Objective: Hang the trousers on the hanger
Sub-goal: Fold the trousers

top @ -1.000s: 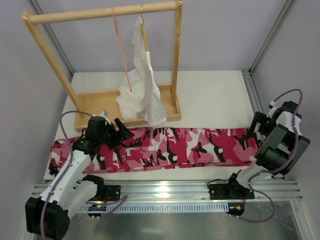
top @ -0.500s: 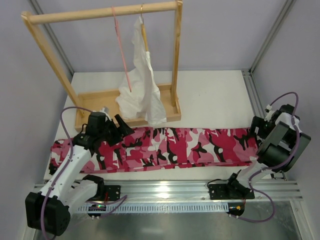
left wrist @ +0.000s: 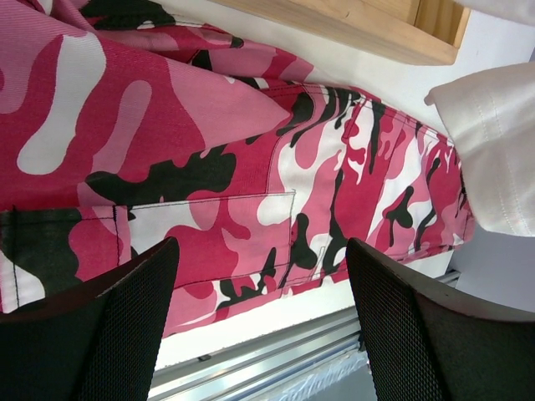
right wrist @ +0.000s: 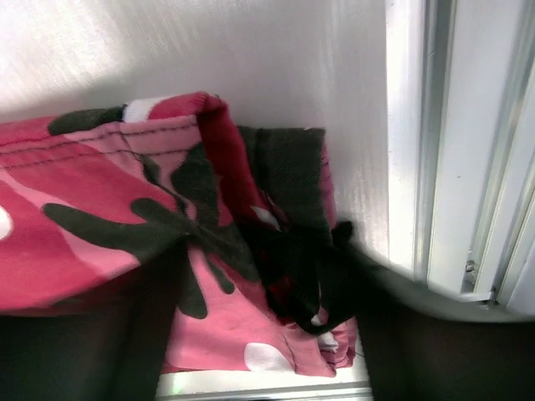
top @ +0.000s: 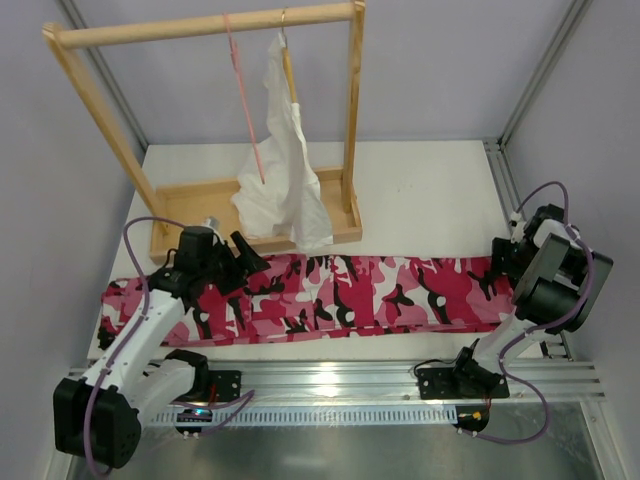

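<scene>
Your left gripper (top: 243,258): arm bent low over the trousers (top: 350,295), jaws wide, empty. Your right gripper (top: 500,265): edged inward since a second ago, jaws apart astride the trousers' right end, not closed on it. Trousers: flat along the table (top: 420,190). Hanger (top: 245,110): on the rack (top: 200,28). Only the right wrist view shows that end's dark fold.

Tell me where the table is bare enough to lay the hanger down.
Best: the table patch right of the wooden rack, behind the trousers, up to the right rail. Crowded on the left: the rack, white garment and left gripper above the trousers.
</scene>
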